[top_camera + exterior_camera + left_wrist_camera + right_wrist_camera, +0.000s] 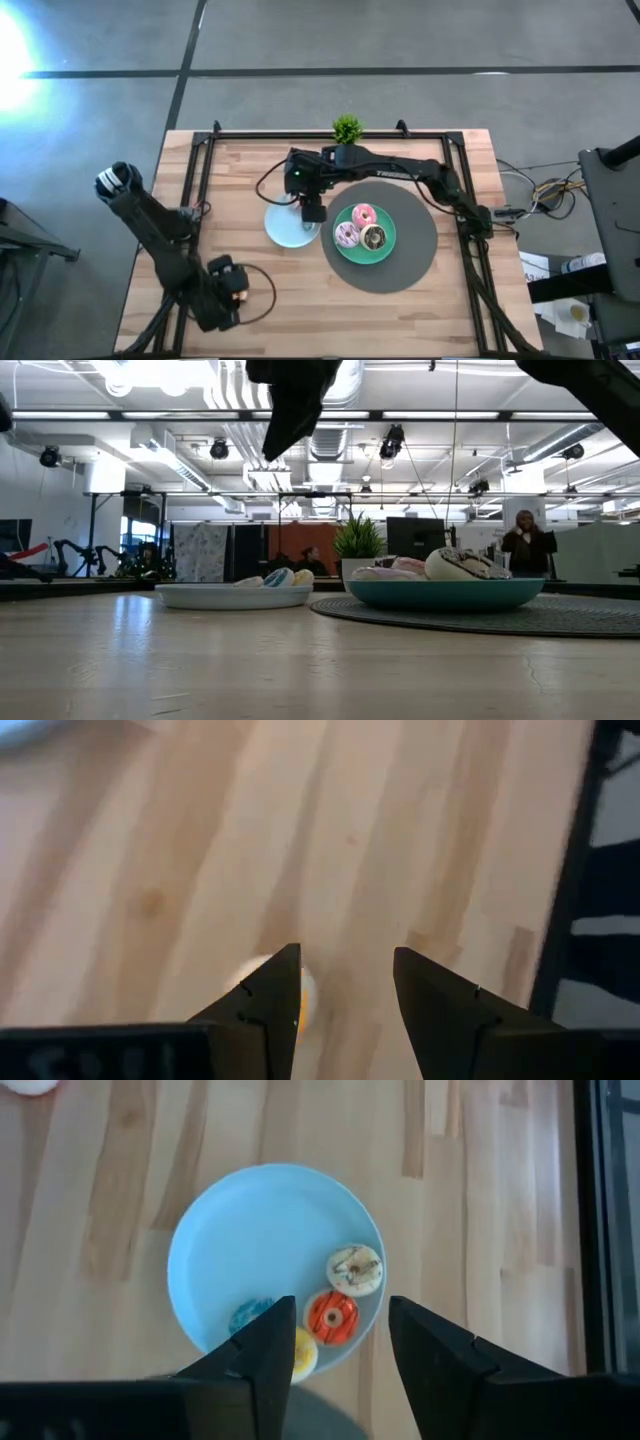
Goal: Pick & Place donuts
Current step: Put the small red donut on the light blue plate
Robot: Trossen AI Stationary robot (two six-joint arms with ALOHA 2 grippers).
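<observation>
Three larger donuts lie on the green plate: pink, pale pink and chocolate. Several mini donuts, among them a cream one, a red one and a yellow one, lie in the light-blue plate. My right gripper hangs open above that plate's edge, clear of it. My left gripper stands open over bare wood near the table's near left corner. A pale yellowish mini donut shows beside one of its fingers, partly hidden by it.
The green plate rests on a round dark grey mat right of the light-blue plate. A small potted plant stands at the far edge. Black frame rails run along the table's sides. A pale round thing lies on the wood to the near left of the blue plate.
</observation>
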